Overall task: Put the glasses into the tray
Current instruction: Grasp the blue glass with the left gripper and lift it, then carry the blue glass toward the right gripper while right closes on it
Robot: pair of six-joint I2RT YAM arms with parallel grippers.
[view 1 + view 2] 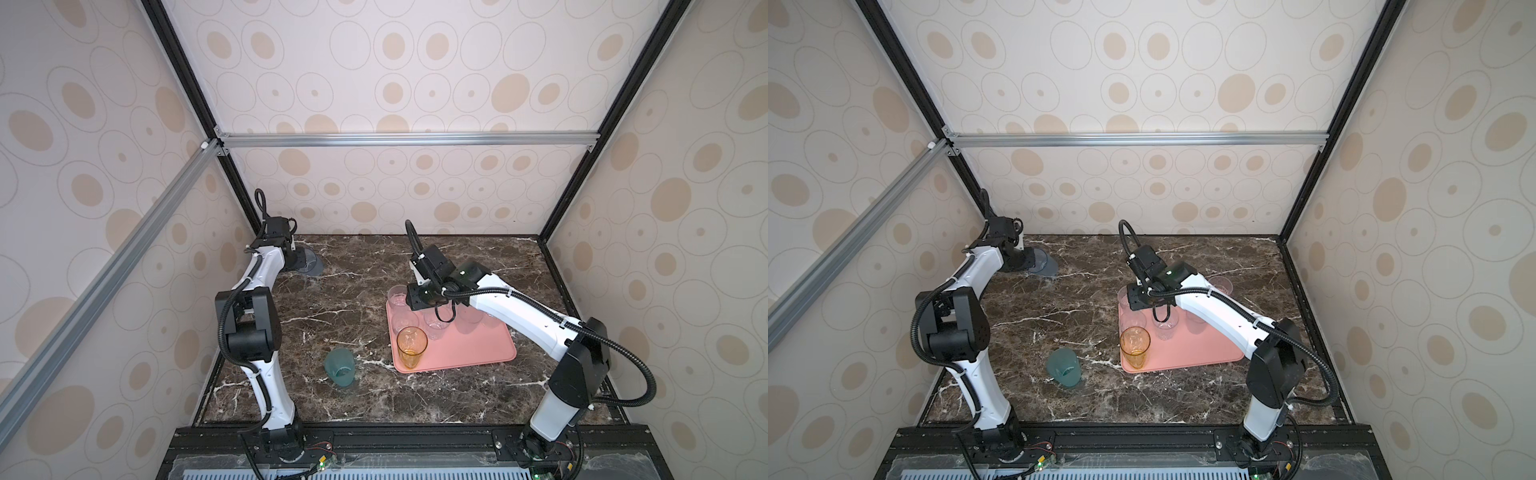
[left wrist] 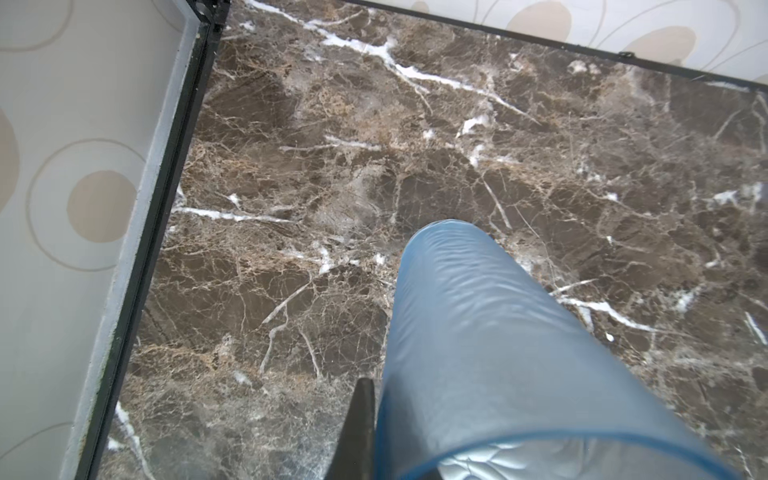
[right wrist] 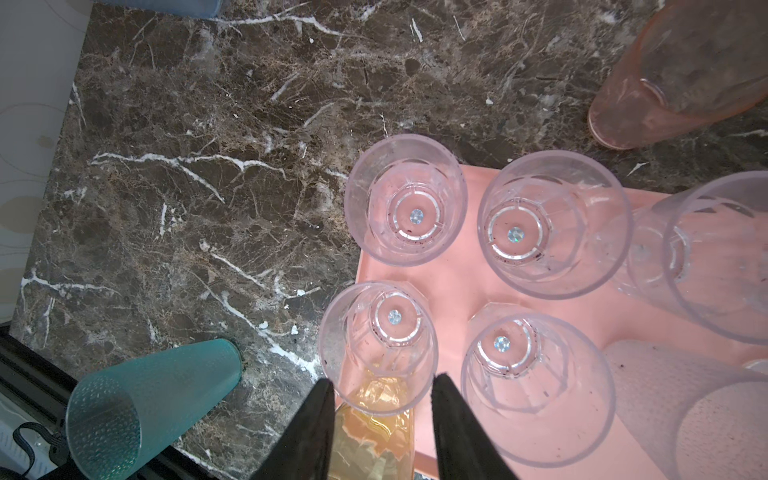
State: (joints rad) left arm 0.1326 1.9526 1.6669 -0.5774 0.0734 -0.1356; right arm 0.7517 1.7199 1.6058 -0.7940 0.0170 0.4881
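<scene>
Over halfway, I judge: clear glasses (image 3: 378, 349) and the amber glass (image 1: 411, 347) stand in the tray (image 1: 478, 349) at 3 o'clock; teal glass (image 1: 340, 368) at 7, pink glass (image 1: 1221, 284) at 2 and blue-grey glass (image 2: 478, 332) at 11, pinched by my left gripper (image 1: 300, 262), remain out; right gripper (image 3: 384, 382) is above the clear tumblers, part open and empty.

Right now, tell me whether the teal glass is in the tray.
Out. The teal glass stands on the table, apart from the tray.

One tray (image 3: 457, 286), five clear glasses (image 3: 405, 199), one each amber (image 1: 411, 347), teal (image 1: 340, 368), blue (image 2: 478, 353), pink (image 3: 673, 75), frosted (image 3: 665, 395)
</scene>
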